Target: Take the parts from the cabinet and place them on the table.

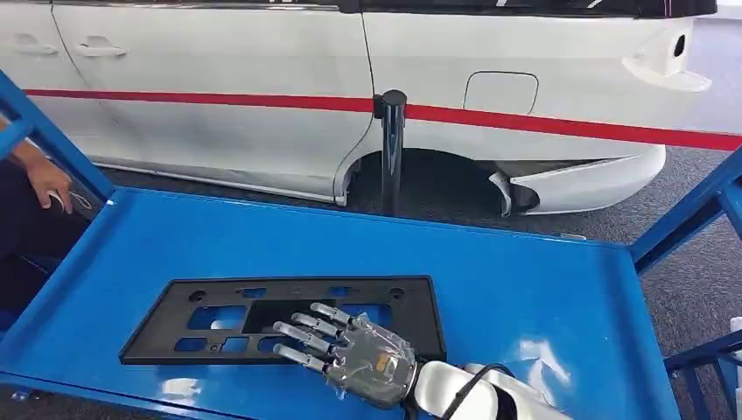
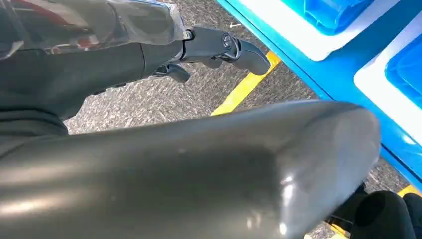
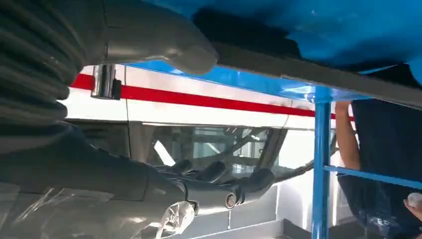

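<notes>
A flat black plastic panel [image 1: 280,317] lies on the blue table [image 1: 525,289]. The right hand [image 1: 350,352] rests on the panel's near right part, fingers stretched out and apart, gripping nothing. The left hand [image 2: 219,47] hangs over grey carpet, fingers loosely extended and empty.

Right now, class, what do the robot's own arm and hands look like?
The right hand has silver-grey segmented fingers and a palm under clear glossy plastic film; its forearm is shiny silver-white with a black cable looped at the wrist. The left hand shows dark grey fingers, film-wrapped behind.
</notes>
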